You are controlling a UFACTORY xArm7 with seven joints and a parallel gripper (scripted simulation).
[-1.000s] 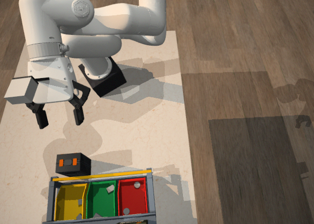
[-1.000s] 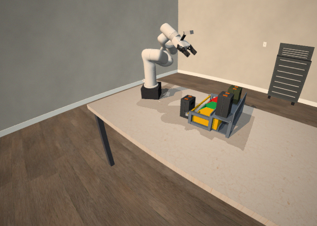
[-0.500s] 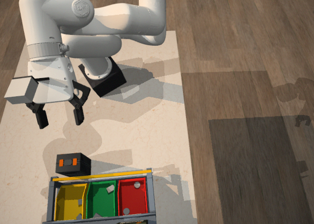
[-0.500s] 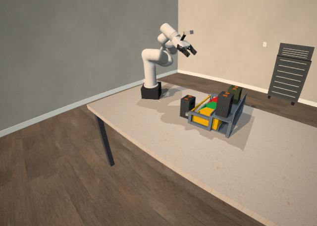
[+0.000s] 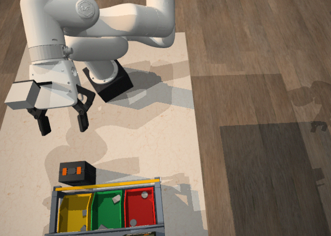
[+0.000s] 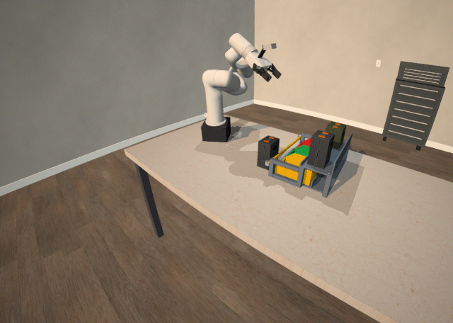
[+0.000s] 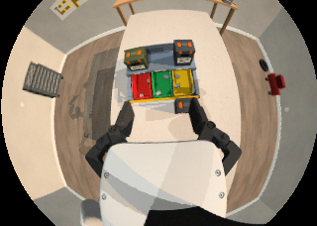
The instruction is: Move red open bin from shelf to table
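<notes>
Fingers [image 5: 45, 126] spread wide, arm [image 5: 80, 22] raised high

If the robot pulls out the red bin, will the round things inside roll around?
Probably. The red bin holds two loose round grey parts, so tilting could send them sliding or rolling. Its open front might let them escape. The bin itself looks stiff, so it should keep its shape.

Three bins [image 5: 106, 210], three cases [image 6: 267, 151]

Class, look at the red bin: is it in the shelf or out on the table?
In. The red bin sits in the shelf beside the green bin.
</notes>
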